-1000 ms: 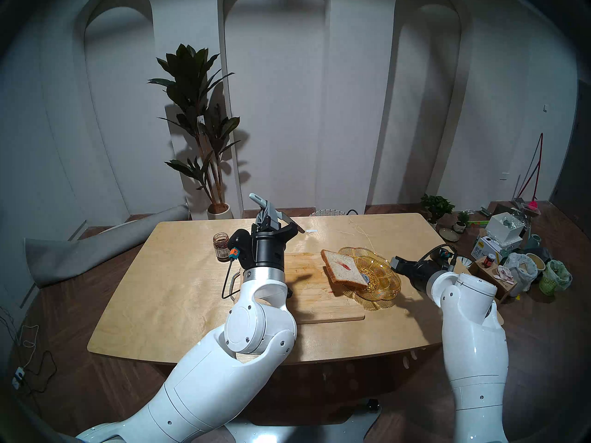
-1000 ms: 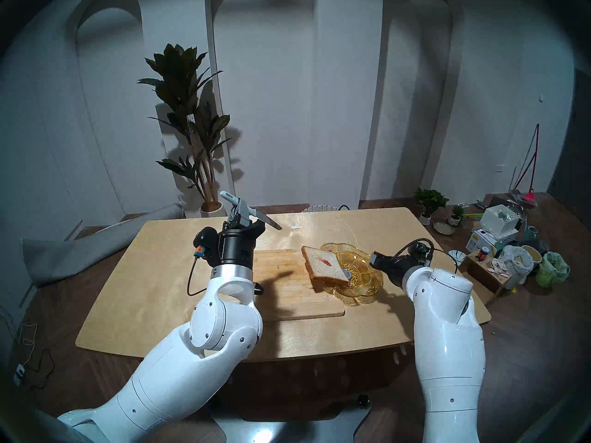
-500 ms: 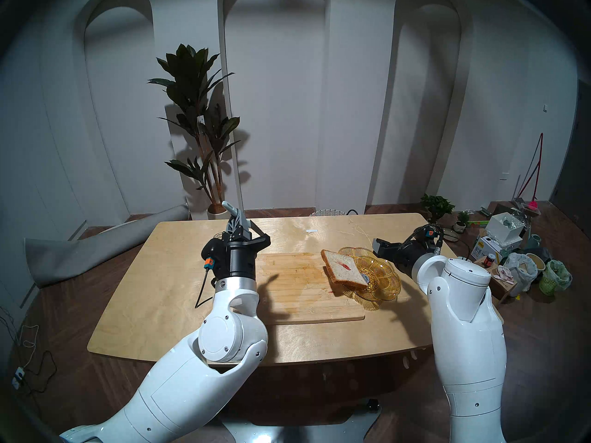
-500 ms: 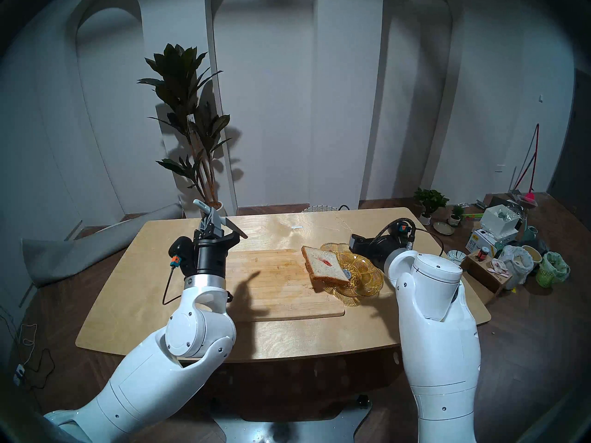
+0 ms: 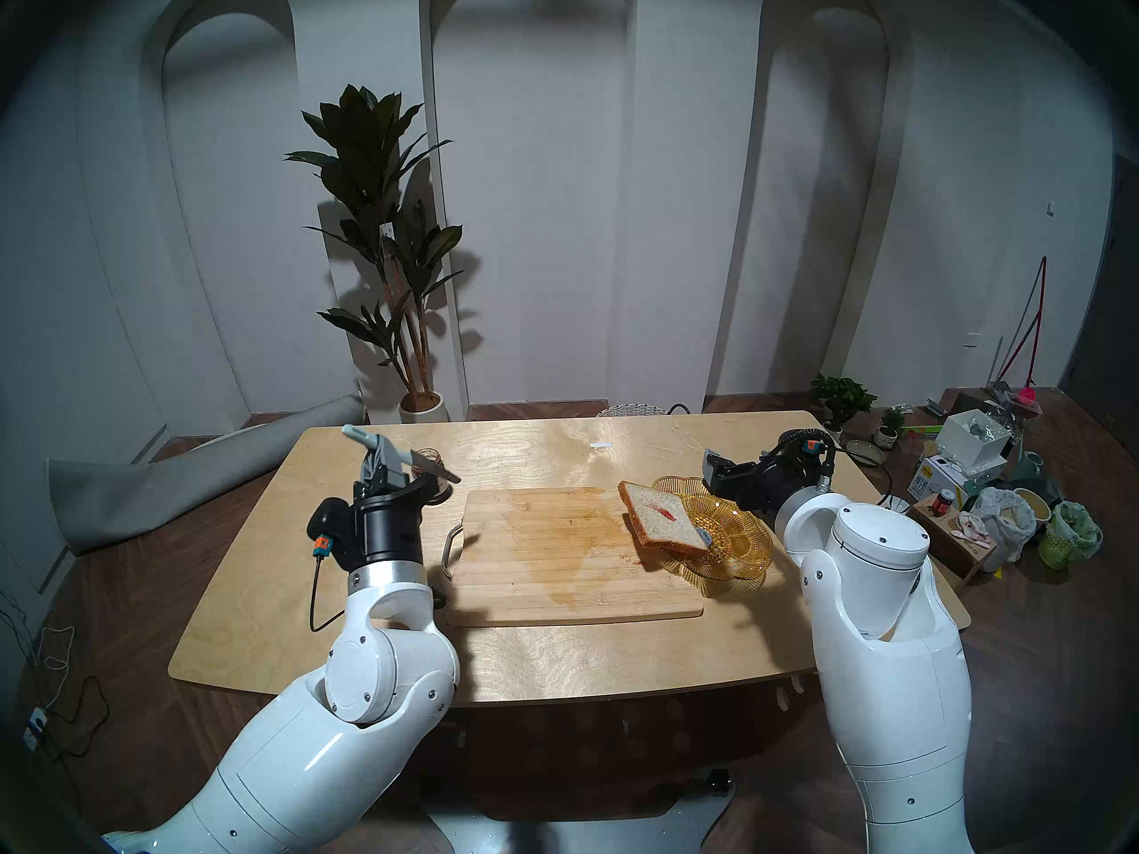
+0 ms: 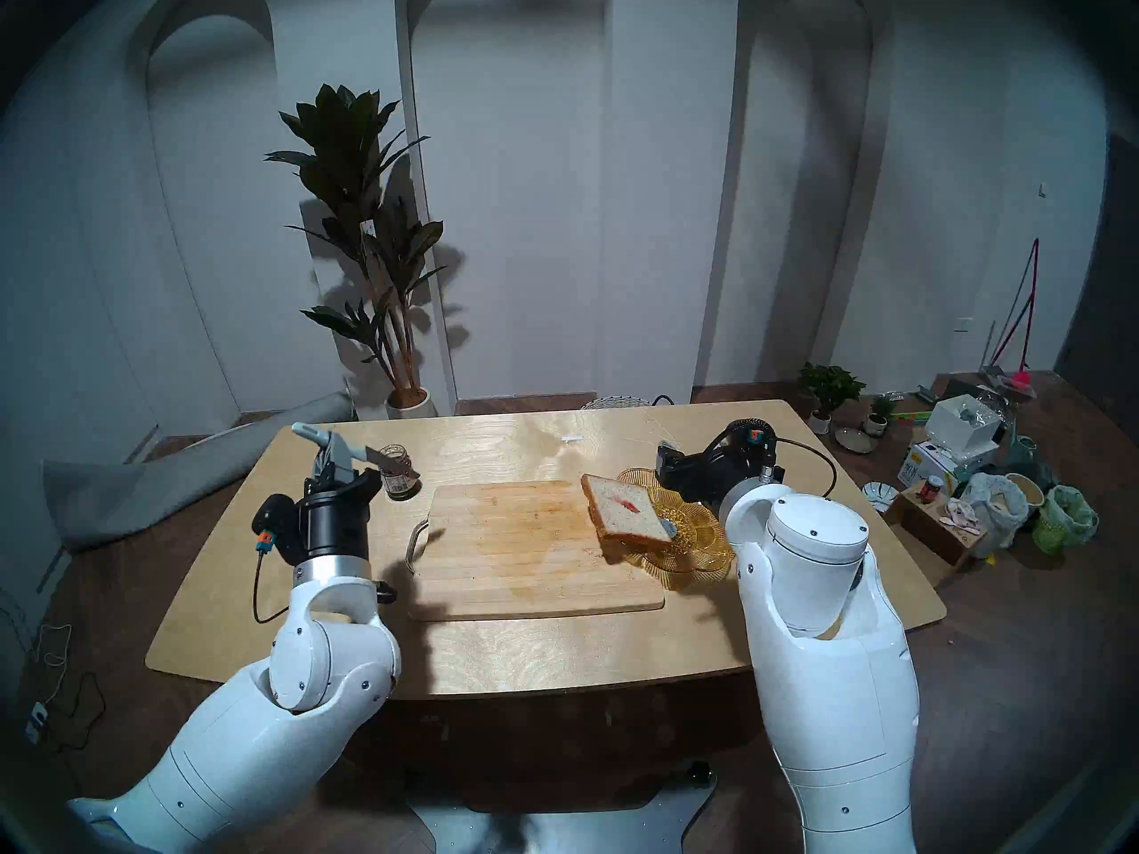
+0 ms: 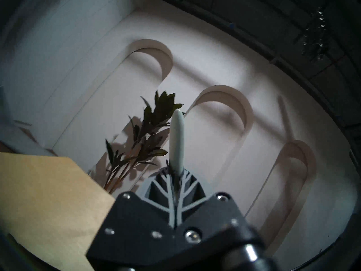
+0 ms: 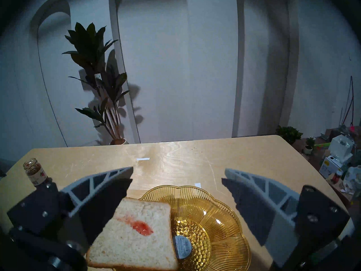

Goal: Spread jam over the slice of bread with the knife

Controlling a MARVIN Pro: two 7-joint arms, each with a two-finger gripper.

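left claw [image 5: 383, 467] clenched on knife [image 5: 394, 458] (blade hides jar rim), right claw [image 8: 176, 178] spread wide

Our two arms are glossy white shells with rounded joint housings dotted with small dark screws. Each forearm ends in a brushed silver ring, then a black cylindrical wrist. A black cable with an orange and teal connector loops off each wrist. Our left gripper [image 5: 383, 472] and right gripper [image 8: 176, 174] have black screw-studded bases and pale grey, rib-latticed fingers [image 8: 101, 179].
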